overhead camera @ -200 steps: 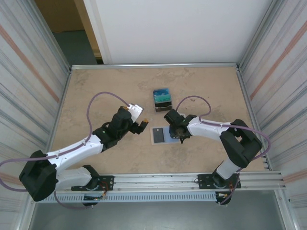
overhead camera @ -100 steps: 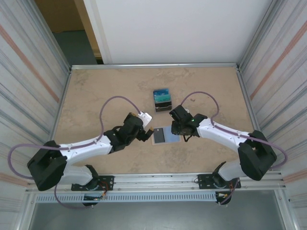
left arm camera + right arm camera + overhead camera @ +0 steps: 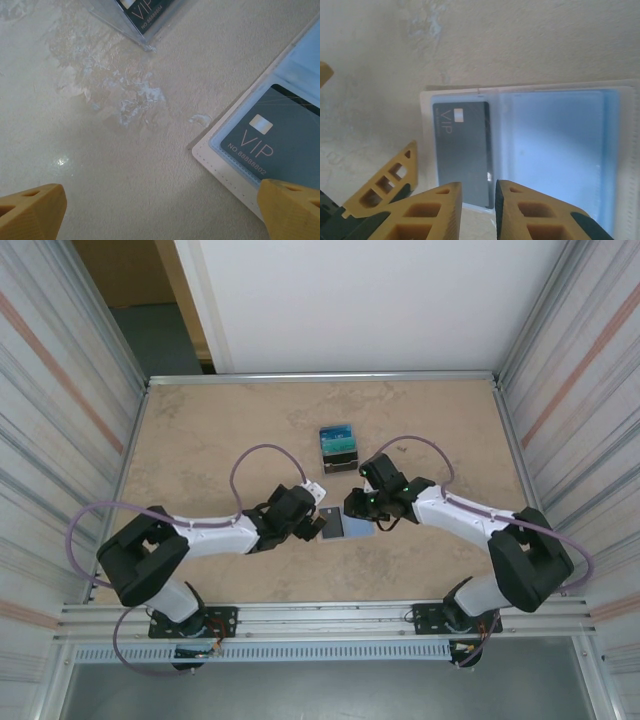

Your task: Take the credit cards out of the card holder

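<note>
Card holder (image 3: 555, 145) lay open and flat mid-way on the beige, mottled bench (image 3: 200, 440), with a white stitched rim and clear glossy pockets. A dark matte VIP card (image 3: 462, 155) sat in its left pocket. Left tool (image 3: 160, 215) was spread wide and empty by the holder's left edge. Right tool (image 3: 477, 200) was nearly closed over the holder's far edge; couldn't tell if it gripped. More cards (image 3: 337, 438) stood in a clear stand (image 3: 340, 462) toward the far edge.

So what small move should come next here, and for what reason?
Probably lower the left gripper so one fingertip pins the card holder's white border. The gripper is open just above that edge, the holder lies unheld on the table, and the right gripper, jaws narrowly apart, sits at an edge of the dark VIP card.
</note>
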